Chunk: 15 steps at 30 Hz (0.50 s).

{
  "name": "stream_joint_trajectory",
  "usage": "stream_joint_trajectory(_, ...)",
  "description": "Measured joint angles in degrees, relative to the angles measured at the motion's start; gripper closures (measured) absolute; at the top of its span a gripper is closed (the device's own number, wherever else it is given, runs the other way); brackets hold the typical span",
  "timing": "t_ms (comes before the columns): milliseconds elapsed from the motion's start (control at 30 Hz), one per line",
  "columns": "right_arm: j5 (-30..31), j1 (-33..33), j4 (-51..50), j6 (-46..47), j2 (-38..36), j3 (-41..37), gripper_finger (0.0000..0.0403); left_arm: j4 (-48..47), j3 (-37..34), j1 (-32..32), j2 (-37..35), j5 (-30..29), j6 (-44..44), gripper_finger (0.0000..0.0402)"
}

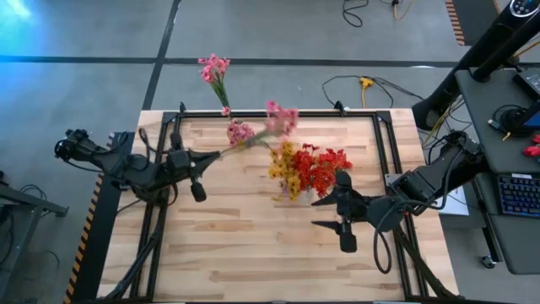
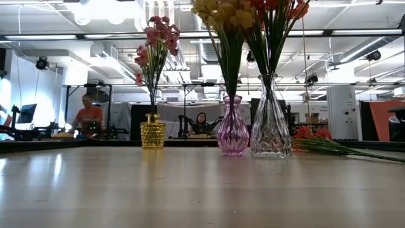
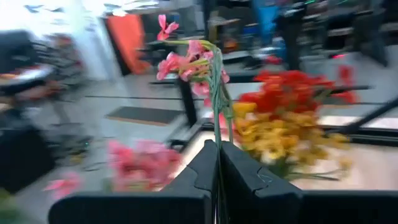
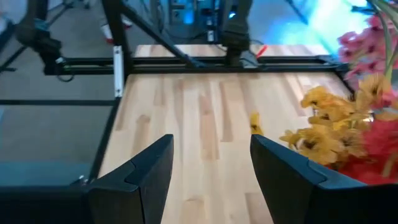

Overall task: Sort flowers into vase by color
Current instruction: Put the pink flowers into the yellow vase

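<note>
My left gripper (image 1: pixel 216 155) (image 3: pixel 217 171) hovers over the table's left half, shut on a pink flower spray (image 1: pixel 282 119) (image 3: pixel 189 59). A gold vase (image 2: pixel 152 133) of pink flowers (image 1: pixel 215 69) stands toward the far side. A purple vase (image 2: pixel 233 134) holds yellow flowers (image 1: pixel 287 167), and a clear vase (image 2: pixel 270 130) holds red flowers (image 1: pixel 325 169). Another pink cluster (image 1: pixel 240 133) shows under the held stem. Red flowers (image 2: pixel 314 140) lie on the tabletop at the right. My right gripper (image 1: pixel 327 203) (image 4: pixel 211 165) stands open by the red bunch, holding nothing. My left gripper pinches the spray's thin green stem (image 3: pixel 217 144) near its lower end between its two shut fingers. The fingers lie level, coming from the table's left. The stem runs on ahead of them, slanting toward the far right, with the blossoms lifted clear of the table.
Bare wooden tabletop (image 1: pixel 253 245) stretches across the near half. A black frame rail (image 1: pixel 278 112) edges the far side. Beside the table on the right stands a desk with a keyboard (image 1: pixel 516 194). People sit in the room behind (image 2: pixel 87 117).
</note>
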Motion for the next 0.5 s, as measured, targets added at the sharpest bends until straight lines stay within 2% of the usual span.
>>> stream_joint_trajectory(67, 0.87, -0.02, 0.35, -0.50, 0.01, 0.00, 0.0197, 0.09, 0.59, -1.03, -0.15, -4.37, 2.18, 0.0401)
stream_joint_trajectory(167, 0.95, 0.00, 1.41, -1.25, 0.41, -0.01, 0.0197, 0.26, 1.56, -1.51, -0.67, -6.81, 4.15, 0.0401)
stream_joint_trajectory(500, 0.91, 0.00, 2.63, -1.54, 1.10, -0.17, 0.0197, 0.26, 3.05, -1.51, -0.85, -7.30, 7.08, 0.0402)
